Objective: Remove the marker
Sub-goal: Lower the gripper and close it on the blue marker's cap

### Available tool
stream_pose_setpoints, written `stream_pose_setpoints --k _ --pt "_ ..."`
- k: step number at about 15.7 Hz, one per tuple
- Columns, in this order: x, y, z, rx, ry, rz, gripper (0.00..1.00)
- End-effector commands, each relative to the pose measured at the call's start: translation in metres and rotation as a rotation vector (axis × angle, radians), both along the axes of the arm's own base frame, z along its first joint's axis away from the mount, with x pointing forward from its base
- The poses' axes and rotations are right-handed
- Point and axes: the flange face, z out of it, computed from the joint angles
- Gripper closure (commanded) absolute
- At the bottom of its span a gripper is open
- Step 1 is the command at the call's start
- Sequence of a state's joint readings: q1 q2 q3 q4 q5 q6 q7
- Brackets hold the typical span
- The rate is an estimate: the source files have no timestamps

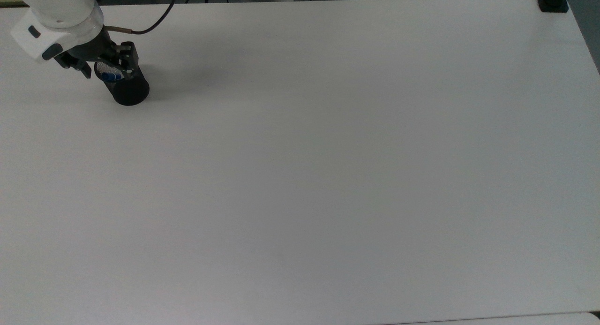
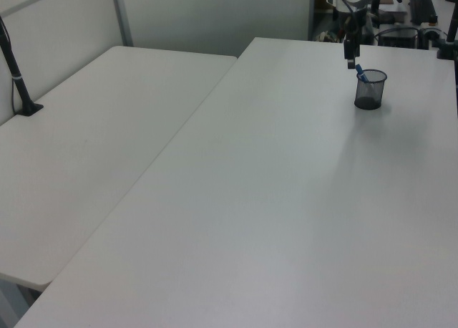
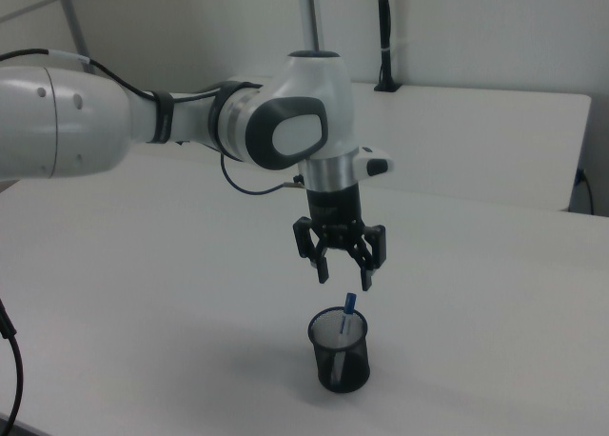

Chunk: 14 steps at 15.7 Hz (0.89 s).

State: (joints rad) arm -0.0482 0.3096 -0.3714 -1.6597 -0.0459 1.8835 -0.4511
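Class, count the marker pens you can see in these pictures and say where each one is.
1. The marker stands tilted inside the black mesh cup, blue end poking above the rim, just below the open gripper. Nothing else shows through the mesh.

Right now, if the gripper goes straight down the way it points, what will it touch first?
Probably the marker: the open gripper hangs just above its blue top, which sticks out of the mesh cup. Depth is unclear, so a finger might meet the cup's rim instead.
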Motion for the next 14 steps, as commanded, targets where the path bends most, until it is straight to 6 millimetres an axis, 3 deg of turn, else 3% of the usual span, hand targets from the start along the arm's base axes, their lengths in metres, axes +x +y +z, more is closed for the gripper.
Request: stream_pose_setpoints --k 1,9,14 --pt "0.000 -0.006 -0.006 0.002 0.005 0.043 0.35" --pt "-0.001 -0.006 -0.016 0.012 0.030 0.088 0.71" --pt "-0.002 -0.006 -0.019 0.016 0.037 0.110 0.86"
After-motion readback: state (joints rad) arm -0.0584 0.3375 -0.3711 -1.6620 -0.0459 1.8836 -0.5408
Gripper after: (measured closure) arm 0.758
